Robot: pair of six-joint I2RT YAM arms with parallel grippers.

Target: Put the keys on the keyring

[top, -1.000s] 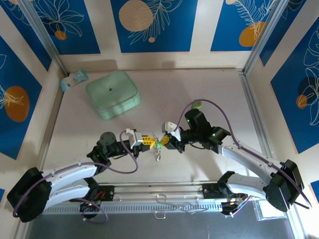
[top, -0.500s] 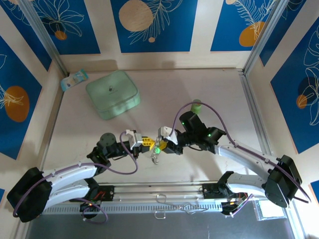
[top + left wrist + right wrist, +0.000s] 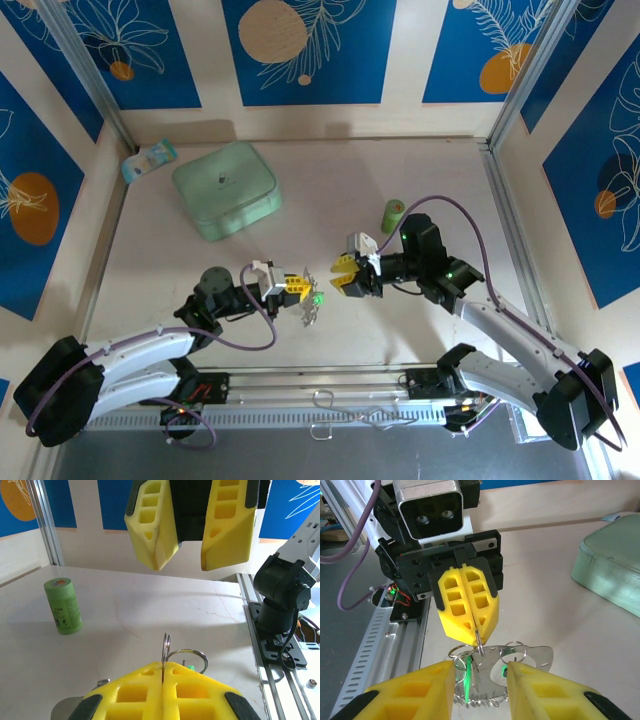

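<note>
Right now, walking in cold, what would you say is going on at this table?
The left gripper is shut on the keyring, pinching one ring so the cluster hangs below its fingertips. The right gripper faces it with jaws open, gripping nothing. The green keys sit in among the rings; whether they are threaded on is unclear.

A pale, faintly veined counter (image 3: 330, 180) is boxed in by cream walls (image 3: 210, 50) hung with blue panels (image 3: 350, 60) showing white leaves and orange discs. Metal posts (image 3: 88, 75) rise at its far corners.
</note>
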